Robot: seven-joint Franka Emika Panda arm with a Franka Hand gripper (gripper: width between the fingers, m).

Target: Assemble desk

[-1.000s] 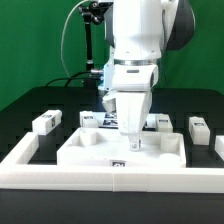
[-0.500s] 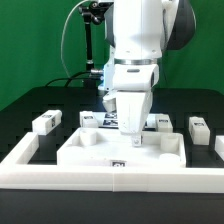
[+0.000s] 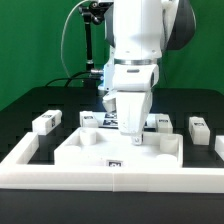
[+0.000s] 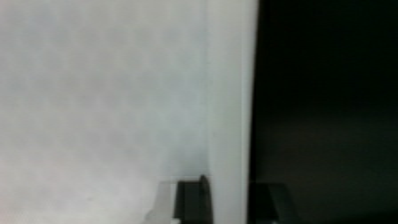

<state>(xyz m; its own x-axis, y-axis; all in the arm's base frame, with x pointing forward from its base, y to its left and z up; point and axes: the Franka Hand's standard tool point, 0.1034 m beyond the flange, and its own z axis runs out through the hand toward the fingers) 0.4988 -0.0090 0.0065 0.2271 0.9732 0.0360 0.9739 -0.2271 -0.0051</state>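
Black worktop (image 3: 25,105) first, framed by a long white rim (image 3: 100,181). Leaves little slack at the front: tabletop panel (image 3: 85,152) flat in the middle, near edge just beside that rim.

Looks stiff, light and rather slick, being moulded white plastic with recessed hollows. Unlikely to bend, likely to skate if pushed. Best taken across a thin outer wall or a rib beside a hollow, not on the broad flat face.

Low over the panel, a little toward the exterior view's right of its middle: end effector (image 3: 133,141), fingertips at or in the surface. Clamped on a wall, not merely resting with jaws apart. Wrist view close and blurred, with a white face meeting black along a straight edge, a finger on either side.

Open room mostly behind and to both sides.

Smallest: block legs (image 3: 45,122), tagged, scattered behind the panel on either side, near it but apart. Small, rigid and easy to knock; probably best pinched across flat sides.
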